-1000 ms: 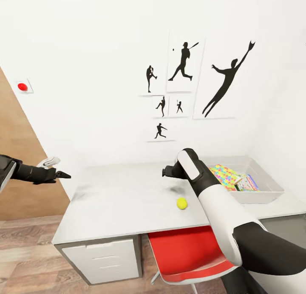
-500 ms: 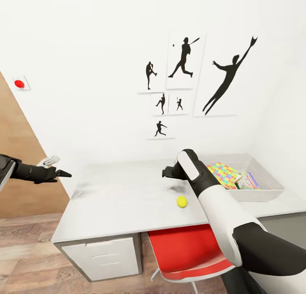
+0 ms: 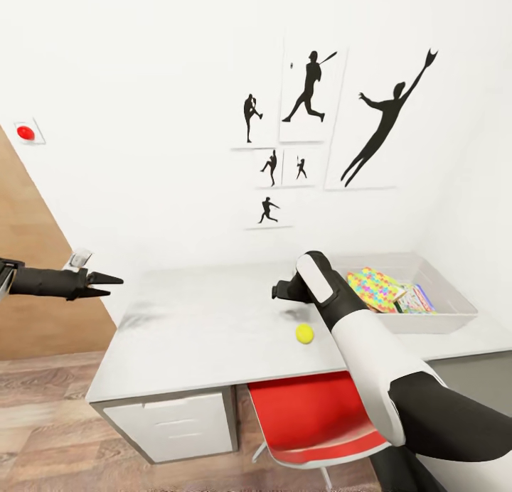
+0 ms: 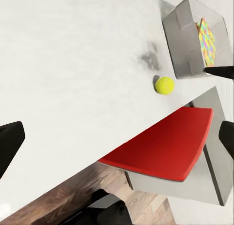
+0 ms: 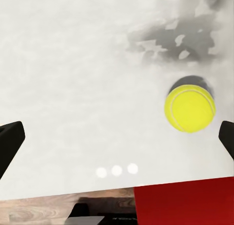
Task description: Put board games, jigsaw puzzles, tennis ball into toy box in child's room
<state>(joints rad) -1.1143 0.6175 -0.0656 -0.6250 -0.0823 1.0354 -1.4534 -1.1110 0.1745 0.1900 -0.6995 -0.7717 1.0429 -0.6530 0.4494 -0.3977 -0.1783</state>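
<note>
since a second ago the whole head view has shifted a little, so the camera moved; on top of that the left gripper (image 3: 107, 286) has turned at the wrist and its fingers now point out in a spread fork, off the left end of the table (image 3: 206, 328). the right gripper (image 3: 279, 291) hangs where it was above the table top, just behind the tennis ball (image 3: 304, 333); in the head view its fingers are hidden by the forearm, but the right wrist view shows the two dark fingertips (image 5: 10, 142) wide apart with nothing between them. the ball (image 5: 189, 108) lies on the white top near the front edge, apart from both grippers, above the red chair (image 3: 313, 414). the toy box (image 3: 455, 314) stands at the right end of the table, with a puzzle (image 3: 375, 289) and a board game (image 3: 416, 300) already inside.
</note>
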